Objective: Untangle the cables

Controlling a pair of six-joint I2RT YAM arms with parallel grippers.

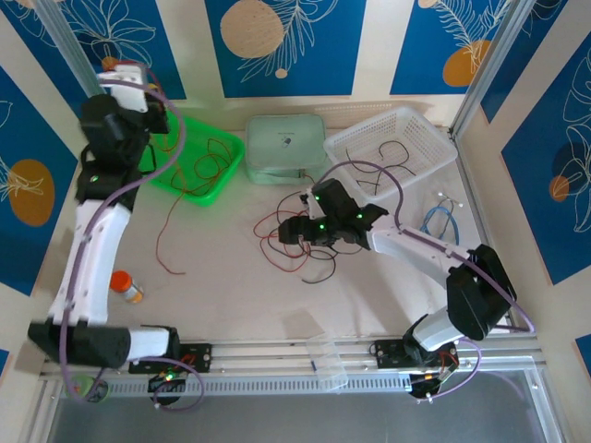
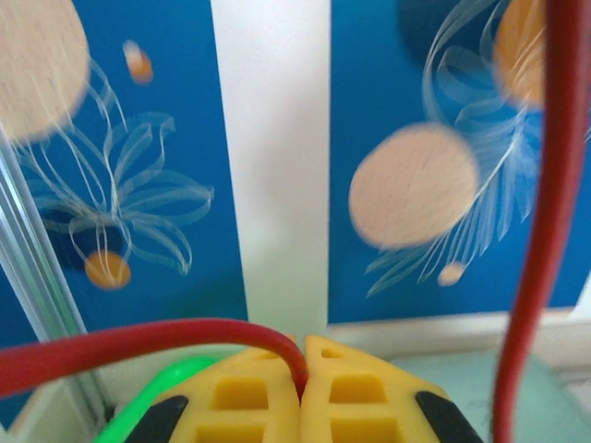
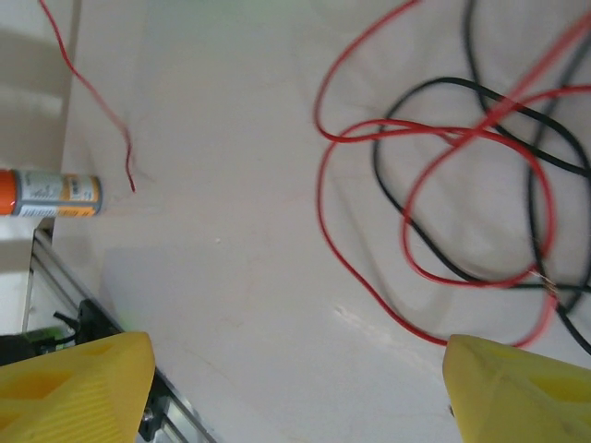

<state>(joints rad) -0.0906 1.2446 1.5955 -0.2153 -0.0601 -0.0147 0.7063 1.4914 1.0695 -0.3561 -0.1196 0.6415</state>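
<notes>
A tangle of thin red and black cables (image 1: 282, 249) lies mid-table. In the right wrist view its red strand (image 3: 319, 189) and black strand (image 3: 379, 157) loop over each other on the white surface. My right gripper (image 3: 295, 369) hovers open well above the table at the tangle's left edge (image 1: 284, 231), nothing between its fingers. My left gripper (image 2: 302, 346) is raised high at the back left, shut on a red cable (image 2: 138, 340). That cable hangs down past the green tray and trails over the table (image 1: 166, 235).
A green tray (image 1: 229, 171) holding red cables stands at the back left, a mint box (image 1: 284, 148) behind the tangle, a white basket (image 1: 369, 125) with a black cable at the back right. An orange bottle (image 1: 126, 287) lies left; a light blue cable (image 1: 441, 221) right.
</notes>
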